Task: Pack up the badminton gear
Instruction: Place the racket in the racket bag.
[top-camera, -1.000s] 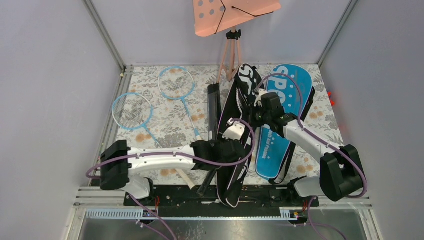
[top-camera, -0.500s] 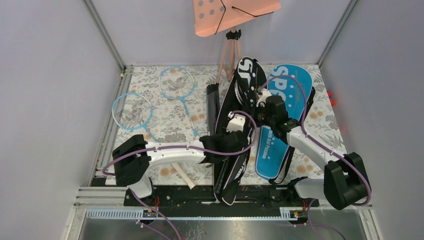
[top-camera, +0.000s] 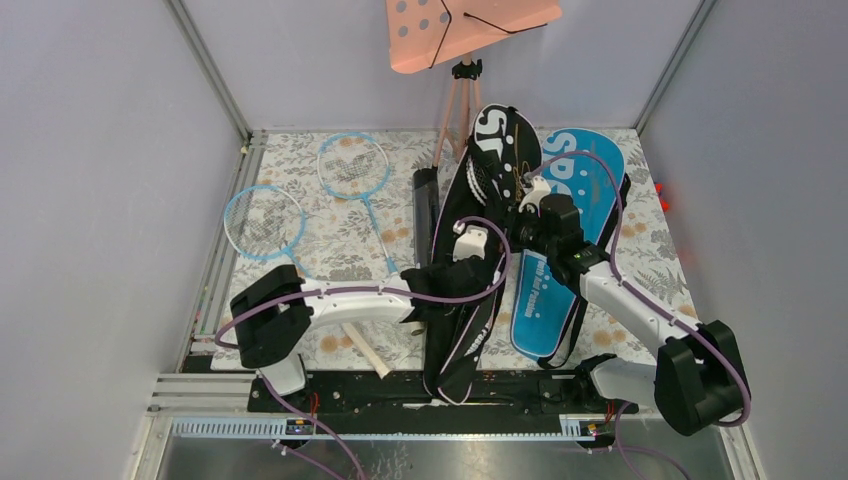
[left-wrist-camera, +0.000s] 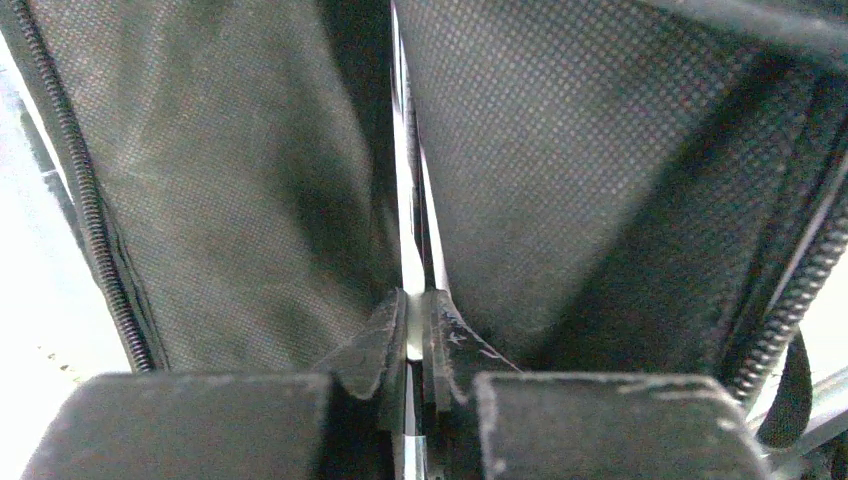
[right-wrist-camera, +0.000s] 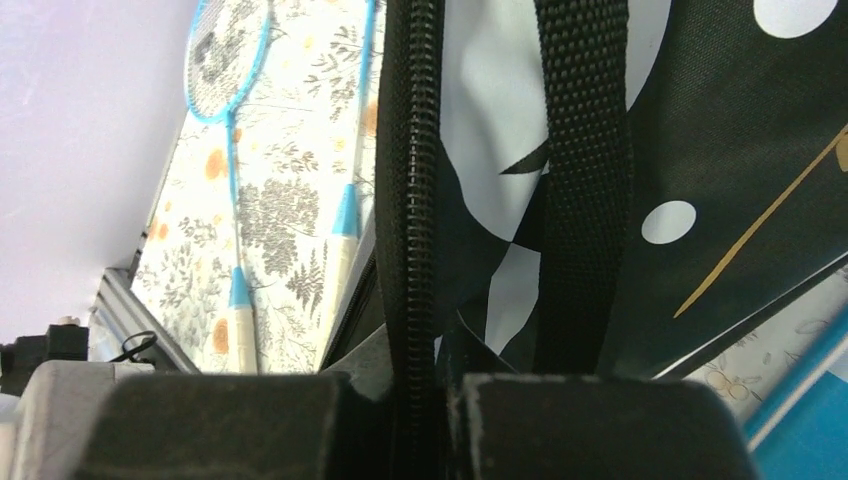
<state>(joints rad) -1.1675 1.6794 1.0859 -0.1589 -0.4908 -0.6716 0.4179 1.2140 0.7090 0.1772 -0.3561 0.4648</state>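
Left tool: our left gripper (left-wrist-camera: 412, 338) is pressed together on the thin white shaft of a racket inside the long black woven SPORT racket bag with white lettering (top-camera: 487, 165), in its lower half.
Right tool: our right gripper (right-wrist-camera: 425, 385) pinches the same bag's coiled zipper edge (right-wrist-camera: 405, 180), just beside a black webbing strap (right-wrist-camera: 585, 200), nearer the wide end.
Bag position: it spans both arms and appears tipped up on its edge, between the slim black tube (top-camera: 426, 210) and the flat blue SPORT bag (top-camera: 575, 175).
Other gear: two thin rackets with light-blue hoops (top-camera: 262, 222) (top-camera: 352, 165) lie flat on the floral cloth (top-camera: 330, 250), well apart from both grippers.
Risk, slipping: we judge both holds narrow, so pulling the arms apart could drag the racket or zipper out.
Risk, sagging: if the right pinch fails, the bag could flop onto the tube or the blue bag.
Risk, opening: we cannot tell whether the bag's mouth is open enough for more rackets.
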